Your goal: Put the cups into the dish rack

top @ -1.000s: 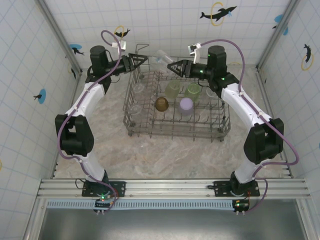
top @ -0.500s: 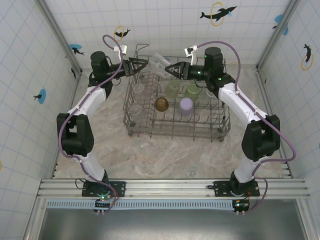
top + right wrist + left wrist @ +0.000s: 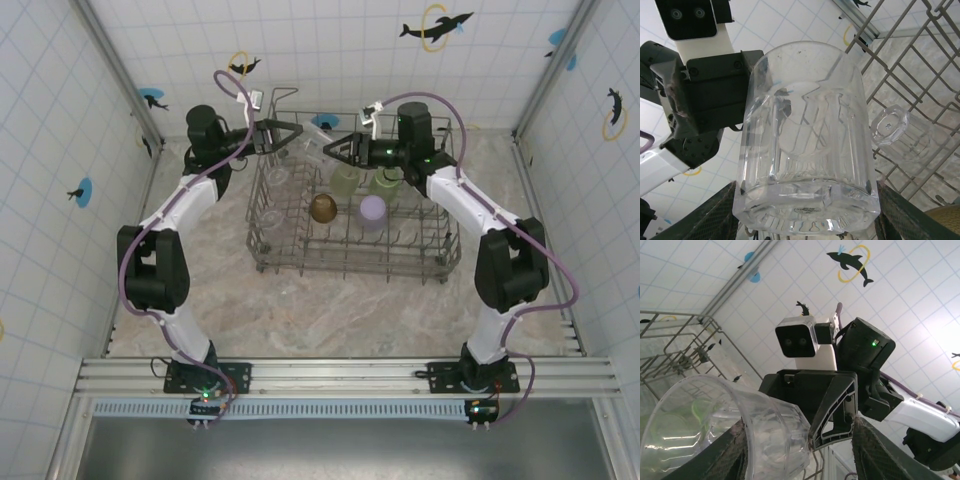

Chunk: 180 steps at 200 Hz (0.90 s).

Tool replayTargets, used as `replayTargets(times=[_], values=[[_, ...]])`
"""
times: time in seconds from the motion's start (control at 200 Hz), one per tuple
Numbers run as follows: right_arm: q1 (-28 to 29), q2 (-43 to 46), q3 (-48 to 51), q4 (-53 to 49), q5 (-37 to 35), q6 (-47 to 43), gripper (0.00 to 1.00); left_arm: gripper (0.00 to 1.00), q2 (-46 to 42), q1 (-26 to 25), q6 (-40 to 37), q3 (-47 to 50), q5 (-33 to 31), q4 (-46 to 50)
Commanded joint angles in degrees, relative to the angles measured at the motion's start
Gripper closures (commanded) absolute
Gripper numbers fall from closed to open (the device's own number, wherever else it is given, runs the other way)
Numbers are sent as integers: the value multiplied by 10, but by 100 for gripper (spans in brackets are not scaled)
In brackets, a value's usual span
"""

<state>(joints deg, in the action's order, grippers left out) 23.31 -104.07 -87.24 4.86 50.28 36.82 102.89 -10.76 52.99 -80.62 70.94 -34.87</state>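
A clear cup (image 3: 314,134) hangs on its side above the back of the dish rack (image 3: 350,262), with my right gripper (image 3: 331,149) shut on its base end (image 3: 805,200). My left gripper (image 3: 297,133) faces it from the left. In the left wrist view, the left gripper (image 3: 800,440) stands open round the cup's rim (image 3: 715,430) and one right finger (image 3: 835,405). The cup lies against the left pad. Inside the rack are two pale green cups (image 3: 346,178), an amber one (image 3: 322,208), a lilac one (image 3: 372,210) and clear ones (image 3: 277,178).
The rack's tall wire sides (image 3: 920,60) rise just below and beside the held cup. A clear cup (image 3: 890,125) sits upturned on the tines under it. The tiled back wall (image 3: 330,60) is close behind both grippers. Marble tabletop (image 3: 330,310) lies in front of the rack.
Both grippers have moved toward each other over the rack's back edge. The left jaws, wider before, have narrowed around the mouth of the cup that the right gripper holds.
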Motion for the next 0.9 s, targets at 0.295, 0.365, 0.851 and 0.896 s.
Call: replayTargets(times=[0.295,0.365,0.851,0.896], values=[[6,-25,-62,26,13,8,59,100,-4,-22,27,4,43,-66],[5,-21,-61,26,8,8,46,100,-5,-22,31,6,27,-69],[-12,58,146,326,-29,154,0,100,63,-22,401,76,-189,-592],[-11,55,150,354,-38,174,0,100,81,-21,433,68,-198,-626]])
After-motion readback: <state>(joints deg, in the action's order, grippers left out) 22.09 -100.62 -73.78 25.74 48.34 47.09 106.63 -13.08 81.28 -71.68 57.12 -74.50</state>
